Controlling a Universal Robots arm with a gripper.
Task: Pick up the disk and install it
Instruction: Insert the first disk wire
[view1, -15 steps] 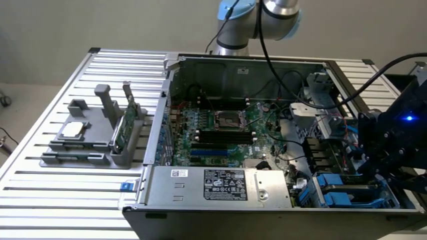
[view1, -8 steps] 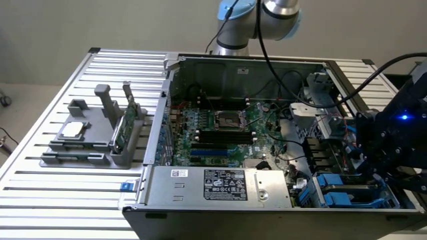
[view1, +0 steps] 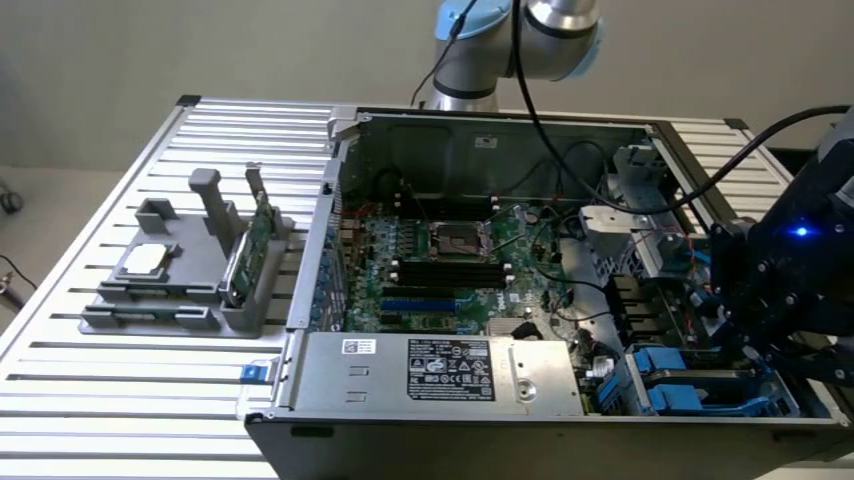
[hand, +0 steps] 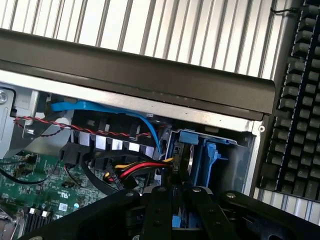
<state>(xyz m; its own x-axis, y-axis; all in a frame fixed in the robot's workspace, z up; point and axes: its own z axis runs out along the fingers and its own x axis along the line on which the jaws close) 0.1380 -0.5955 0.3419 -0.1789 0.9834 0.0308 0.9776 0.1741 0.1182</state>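
Over the drive bay (view1: 694, 385) of the computer case (view1: 334, 180), gripper (hand: 176, 192) sits low, jaws nearly closed; seating the disk (hand: 182, 155) likely needs square alignment with the blue rails.

Exterior view overlooks the open computer case (view1: 534, 290); wrist view hovers close above its drive bay (hand: 200, 155).

Blue drive bays (view1: 694, 385) crowd the case's (view1: 400, 420) corner beneath the gripper (view1: 787, 345), hemmed by cables (hand: 135, 167) and the case wall.
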